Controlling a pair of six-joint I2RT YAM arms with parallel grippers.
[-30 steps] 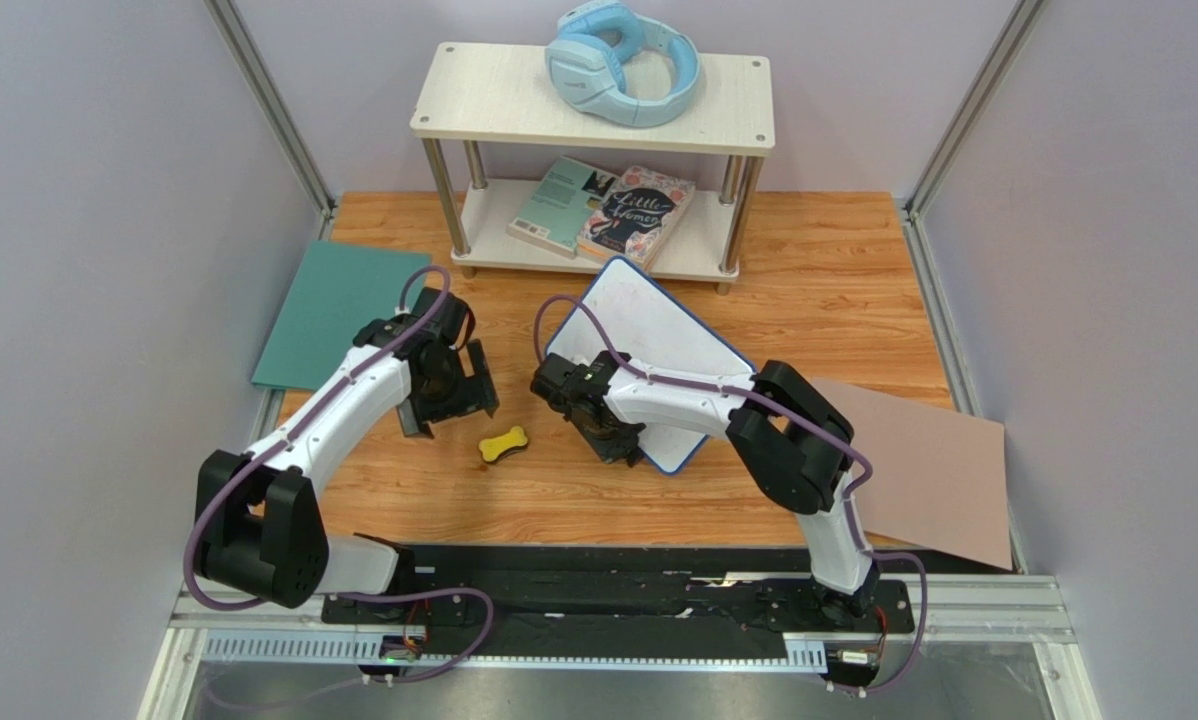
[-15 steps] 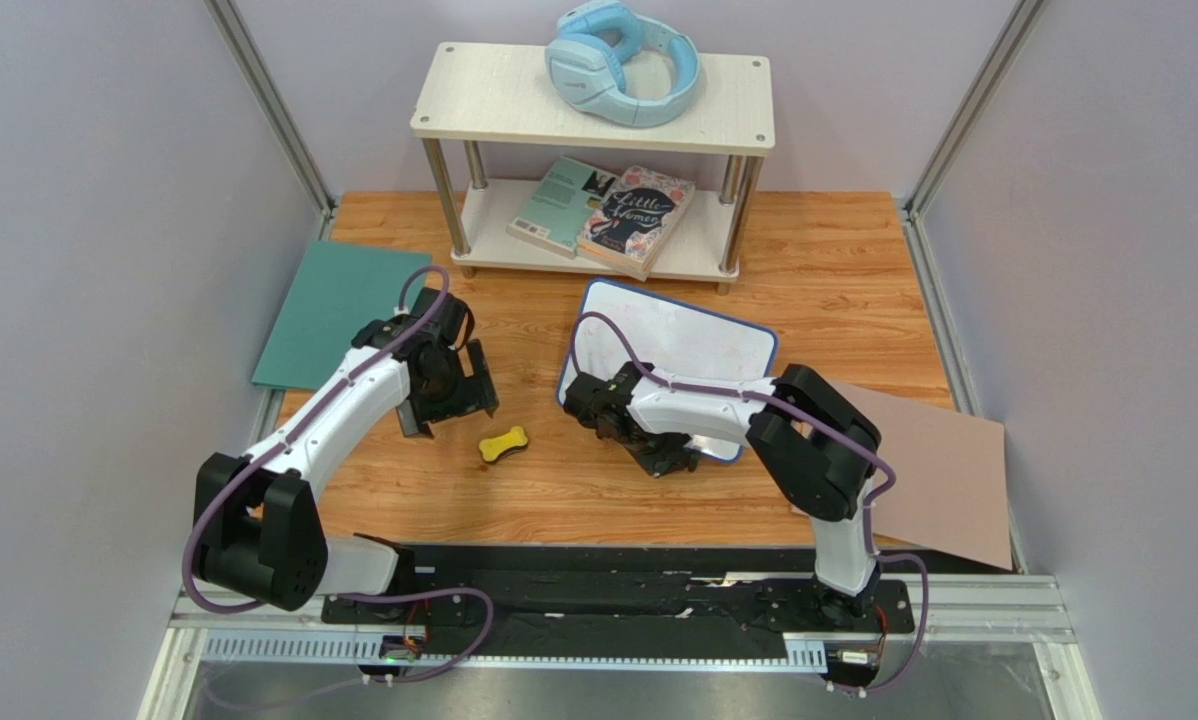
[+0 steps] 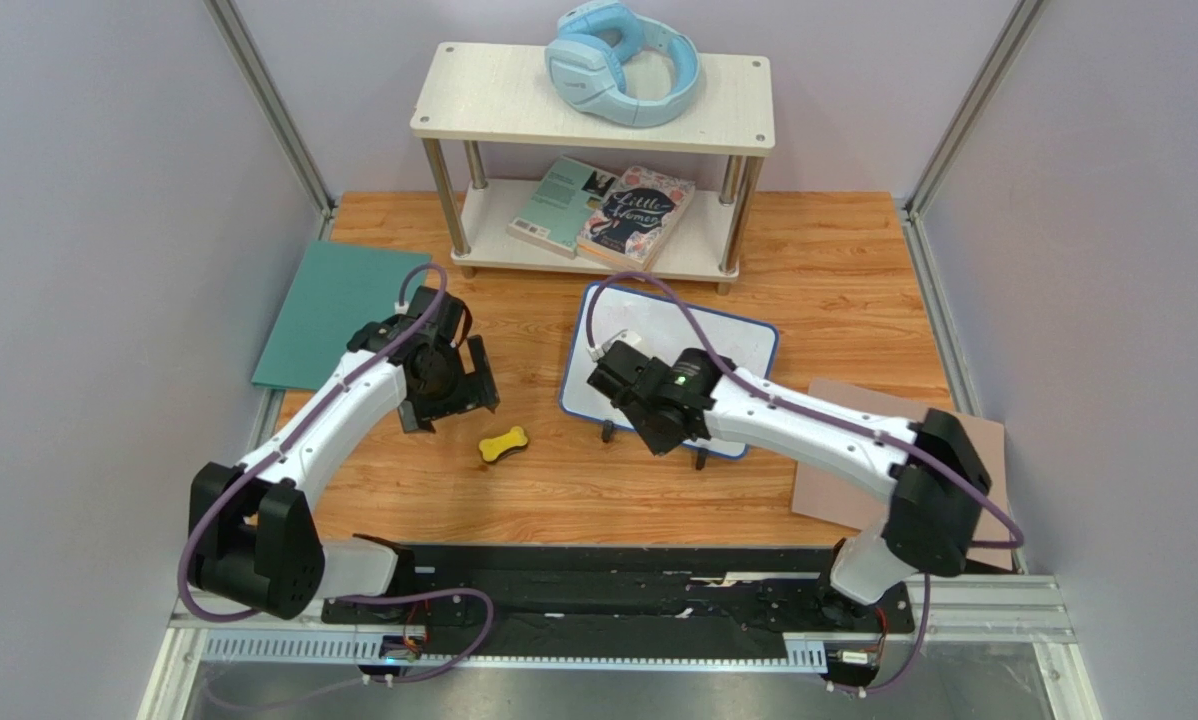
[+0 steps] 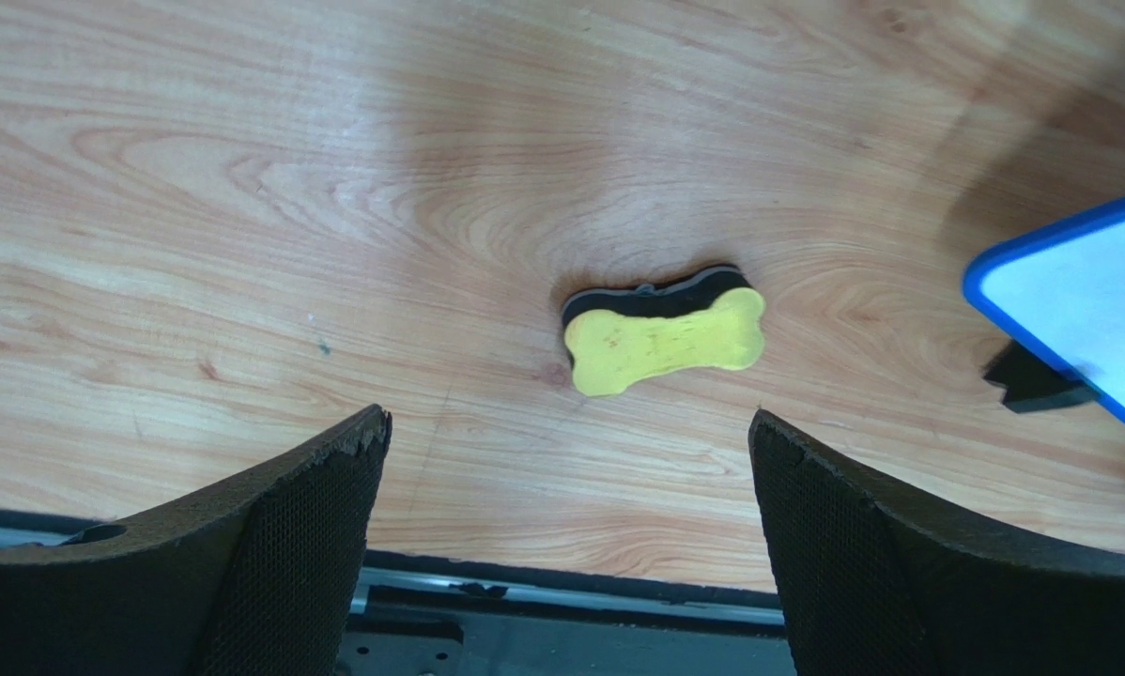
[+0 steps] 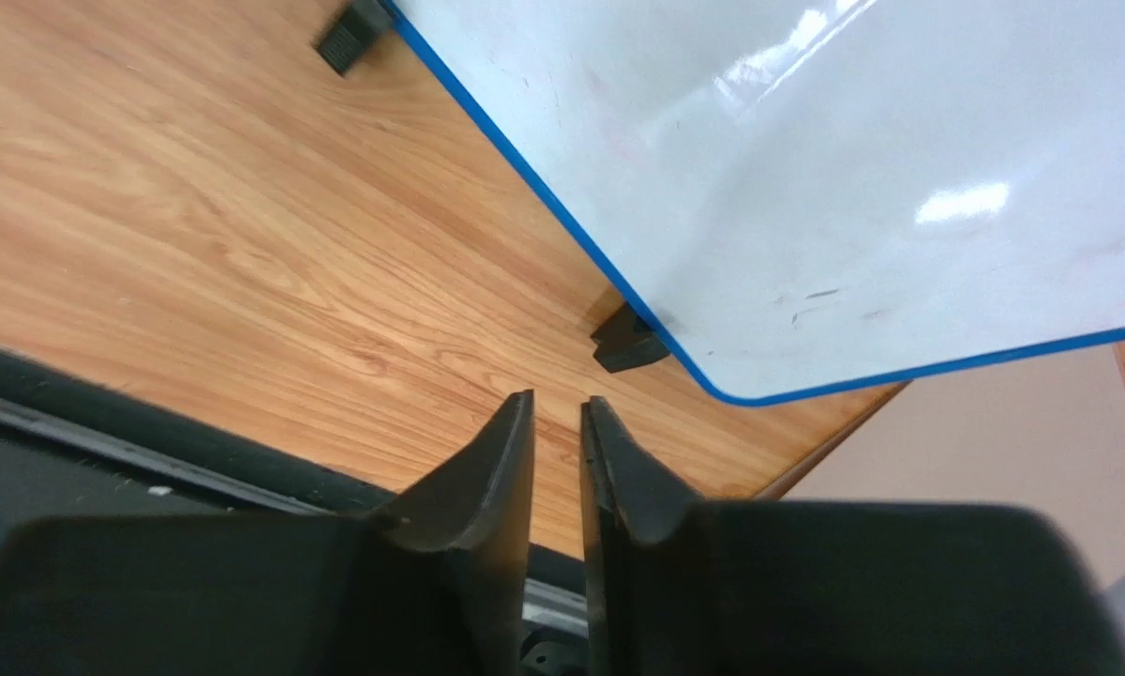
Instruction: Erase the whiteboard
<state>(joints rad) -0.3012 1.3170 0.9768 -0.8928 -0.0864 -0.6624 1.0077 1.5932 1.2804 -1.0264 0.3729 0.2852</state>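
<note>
Wood-grain tabletop (image 3: 831, 270), walled in pale grey panels; contents listed from the left.

1. Flat teal sheet (image 3: 327, 308), lying at the far-left edge.
2. Left claw (image 4: 566, 430), fingers spread wide and holding nothing, hanging over bare wood with item 3 just beyond it.
3. Yellow bone-shaped eraser with a black underside (image 4: 664, 341), flat on the wood, apart from both claws and near the board's left corner.
4. Pale two-tier shelf on metal legs (image 3: 485, 90) at the back centre. Light blue headphones (image 3: 620, 63) sit on top and two books (image 3: 605, 210) lie below.
5. Right claw (image 5: 556, 409), fingers slightly apart on nothing, hanging at the board's near edge.
6. Small rectangular whiteboard with a thin blue rim (image 3: 718, 333), standing at the tabletop's centre on little black feet (image 5: 625, 342).
   - Handling, by estimate: light, stiff and glossy, so likely to skid on those feet under a wiping stroke.
   - Best steadied at the blue rim or a rounded corner, not on the slick face.
7. Tan-pink sheet (image 3: 951, 465), at the right, partly under the right arm.
</note>
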